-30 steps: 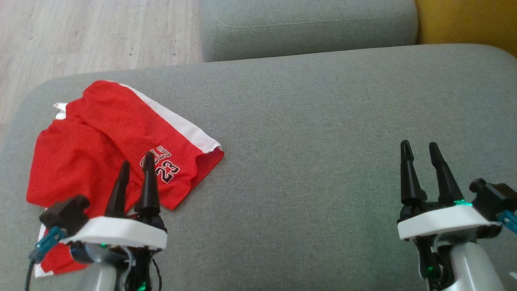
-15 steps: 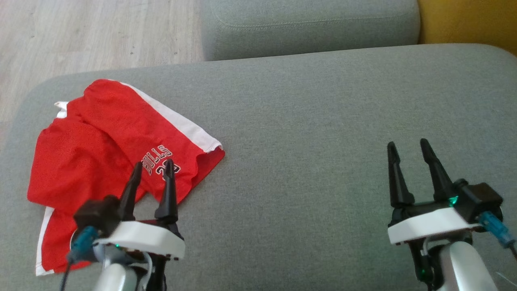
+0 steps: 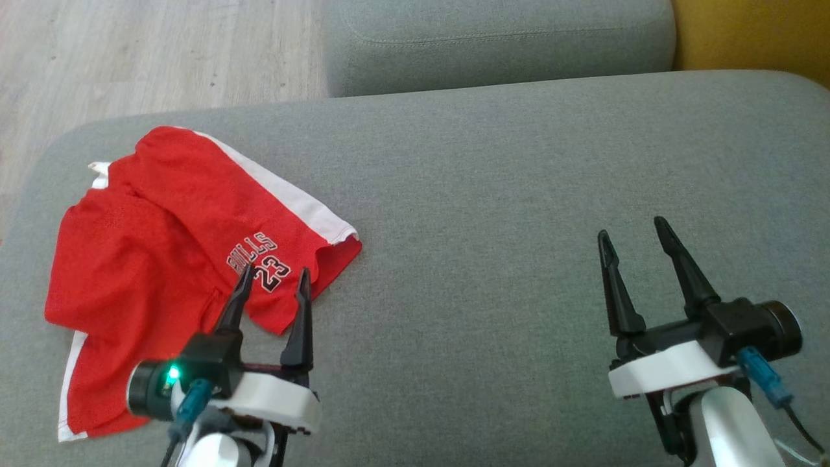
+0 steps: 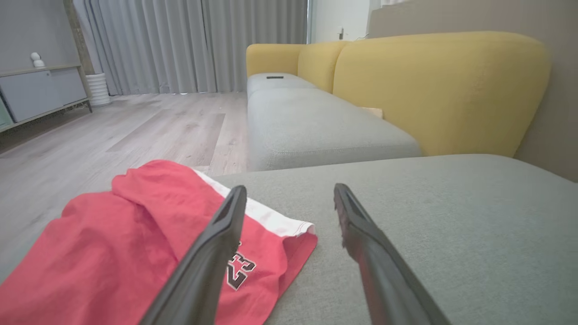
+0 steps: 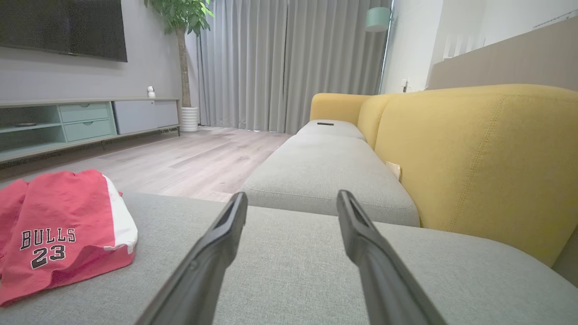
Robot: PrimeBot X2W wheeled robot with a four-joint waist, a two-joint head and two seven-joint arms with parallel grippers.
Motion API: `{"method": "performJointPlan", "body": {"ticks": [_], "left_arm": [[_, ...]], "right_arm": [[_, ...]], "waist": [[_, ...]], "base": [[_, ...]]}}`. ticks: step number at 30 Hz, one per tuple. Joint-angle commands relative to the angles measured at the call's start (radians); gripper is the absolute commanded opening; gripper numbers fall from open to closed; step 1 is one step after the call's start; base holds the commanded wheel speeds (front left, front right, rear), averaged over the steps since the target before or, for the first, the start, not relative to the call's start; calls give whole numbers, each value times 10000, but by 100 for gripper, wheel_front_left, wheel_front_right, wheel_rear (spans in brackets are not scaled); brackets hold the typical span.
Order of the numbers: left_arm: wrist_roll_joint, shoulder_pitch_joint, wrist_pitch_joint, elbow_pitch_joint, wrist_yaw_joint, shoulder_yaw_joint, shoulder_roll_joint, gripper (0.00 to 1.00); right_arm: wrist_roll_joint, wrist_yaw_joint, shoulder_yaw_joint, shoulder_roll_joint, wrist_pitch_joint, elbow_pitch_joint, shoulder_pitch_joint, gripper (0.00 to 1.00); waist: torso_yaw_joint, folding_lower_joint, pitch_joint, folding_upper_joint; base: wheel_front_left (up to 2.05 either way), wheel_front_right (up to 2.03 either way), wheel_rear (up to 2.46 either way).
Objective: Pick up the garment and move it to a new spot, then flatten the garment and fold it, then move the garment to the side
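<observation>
Your shorts [image 3: 162,220] are lying rumpled at 9 o'clock on the grey cushion [image 3: 486,194]. The left end effector [image 3: 275,272], at 7 o'clock, hangs by their hem, fingers spread and empty. The right end effector [image 3: 632,228], at 4 o'clock, is spread wide too, holding nothing.

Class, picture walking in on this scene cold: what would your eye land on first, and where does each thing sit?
The bright red Bulls 23 shorts jump out first, lying rumpled at the left end of the grey cushion. Next come two open dark claws: the left claw by the shorts' printed corner, the right claw over bare cushion. The yellow sofa back glows on the right.
</observation>
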Motion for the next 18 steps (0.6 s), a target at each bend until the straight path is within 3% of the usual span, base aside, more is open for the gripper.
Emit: {"method": "performJointPlan", "body": {"ticks": [1,6,13,18], "left_arm": [[136,-661,-172,-611,93,225,114,100],[-289,-430,-319,-989,-265,773,-314,100],[-199,80,-523,-881,-1899,1995,-1091,100],[-93,309,-649,-105,-2786,2470,-1336,100]], "right_arm": [[-263,-6,269,-75,-172,-479,-405,100],[272,-7,274,-78,-319,-591,-311,100],[1409,-7,259,-82,-526,-459,-140,100],[2335,-7,354,-85,-653,137,-21,100]], "waist": [[5,-1,0,0],[29,-1,-14,0],[73,-1,-70,0],[96,-1,-146,0]], "base": [[0,0,0],[0,0,0],[0,0,0],[0,0,0]]}}
